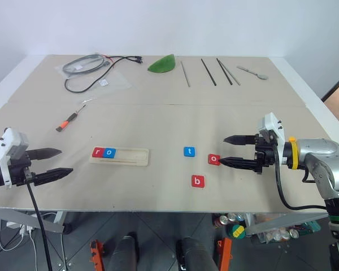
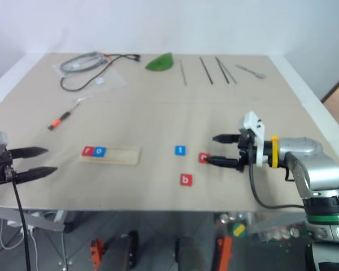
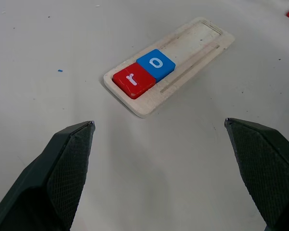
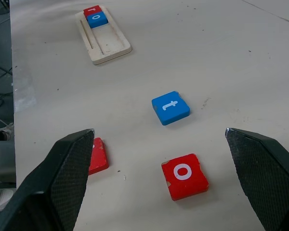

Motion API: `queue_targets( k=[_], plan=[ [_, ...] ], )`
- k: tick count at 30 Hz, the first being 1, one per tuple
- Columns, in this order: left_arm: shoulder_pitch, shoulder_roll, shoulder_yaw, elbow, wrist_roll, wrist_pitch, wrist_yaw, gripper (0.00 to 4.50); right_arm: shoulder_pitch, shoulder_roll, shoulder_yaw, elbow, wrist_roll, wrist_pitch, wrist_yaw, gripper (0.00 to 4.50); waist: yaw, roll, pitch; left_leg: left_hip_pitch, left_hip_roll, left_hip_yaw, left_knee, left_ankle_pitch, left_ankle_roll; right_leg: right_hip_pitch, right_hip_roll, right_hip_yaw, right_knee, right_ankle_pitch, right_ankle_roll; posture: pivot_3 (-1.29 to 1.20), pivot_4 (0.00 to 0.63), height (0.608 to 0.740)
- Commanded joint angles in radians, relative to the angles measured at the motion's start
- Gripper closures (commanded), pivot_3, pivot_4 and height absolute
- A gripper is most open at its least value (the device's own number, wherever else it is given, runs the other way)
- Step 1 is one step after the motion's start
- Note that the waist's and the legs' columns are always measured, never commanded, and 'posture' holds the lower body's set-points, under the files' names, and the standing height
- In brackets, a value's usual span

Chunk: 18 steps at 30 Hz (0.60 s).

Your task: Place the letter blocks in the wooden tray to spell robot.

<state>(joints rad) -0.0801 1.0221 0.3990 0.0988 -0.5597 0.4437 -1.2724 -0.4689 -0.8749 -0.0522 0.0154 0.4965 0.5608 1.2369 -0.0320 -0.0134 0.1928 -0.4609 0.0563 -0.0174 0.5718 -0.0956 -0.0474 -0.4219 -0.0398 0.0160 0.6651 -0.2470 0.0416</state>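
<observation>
The wooden tray [image 1: 124, 156] lies on the table left of centre, with a red "r" block [image 1: 98, 151] and a blue "o" block [image 1: 109, 152] side by side at its left end. A blue "t" block [image 1: 189, 151], a red "o" block [image 1: 214, 159] and a red "b" block [image 1: 198, 180] lie loose to the tray's right. My right gripper [image 1: 230, 151] is open over the red "o" block [image 4: 184, 175], with nothing held between its fingers. At the table's left edge my left gripper [image 1: 59, 162] is open and empty, pointing toward the tray [image 3: 192, 45].
At the back of the table lie a bagged cable [image 1: 90, 65], a green leaf-shaped piece [image 1: 162, 64], several thin rods [image 1: 209, 72] and a spoon [image 1: 252, 71]. An orange-handled screwdriver [image 1: 69, 119] lies behind the tray. The table's front edge runs close to both grippers.
</observation>
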Motion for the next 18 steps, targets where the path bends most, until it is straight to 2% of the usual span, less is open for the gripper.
queue_targets(
  k=[1,5,14,18],
  plan=[
    [-0.072,0.001,-0.027,0.025,0.021,-0.025,-0.002,0.00,-0.005,-0.014,-0.028,-0.035,0.009,-0.003,-0.003,0.01,0.000,0.000,0.000,0.000,0.000,0.000,0.000,0.000,0.000,0.000,0.000,0.000,0.000,0.000,0.000,0.00,0.150,0.740],
    [-0.282,-0.019,-0.171,0.182,0.103,-0.102,-0.059,0.00,-0.006,-0.014,0.003,-0.081,0.011,0.008,0.009,0.01,0.015,0.000,0.000,-0.001,0.003,0.000,0.004,0.000,0.000,0.001,0.004,0.000,0.002,0.001,0.001,0.00,0.150,0.740],
    [-0.599,-0.092,-0.373,0.579,0.280,-0.468,-0.317,0.00,0.018,-0.033,0.038,-0.268,0.049,0.039,0.053,0.01,0.011,-0.001,0.000,-0.002,0.007,0.006,0.011,0.000,0.000,0.001,0.005,0.003,0.002,0.006,0.002,0.00,0.150,0.740],
    [-0.752,-0.119,-0.468,0.794,0.354,-0.640,-0.342,0.00,0.010,-0.031,0.025,-0.330,0.082,0.071,0.039,0.01,0.011,-0.001,0.000,-0.002,0.008,0.006,0.013,0.000,0.000,0.001,0.006,0.003,0.002,0.007,0.001,0.00,0.150,0.740]
  ],
)
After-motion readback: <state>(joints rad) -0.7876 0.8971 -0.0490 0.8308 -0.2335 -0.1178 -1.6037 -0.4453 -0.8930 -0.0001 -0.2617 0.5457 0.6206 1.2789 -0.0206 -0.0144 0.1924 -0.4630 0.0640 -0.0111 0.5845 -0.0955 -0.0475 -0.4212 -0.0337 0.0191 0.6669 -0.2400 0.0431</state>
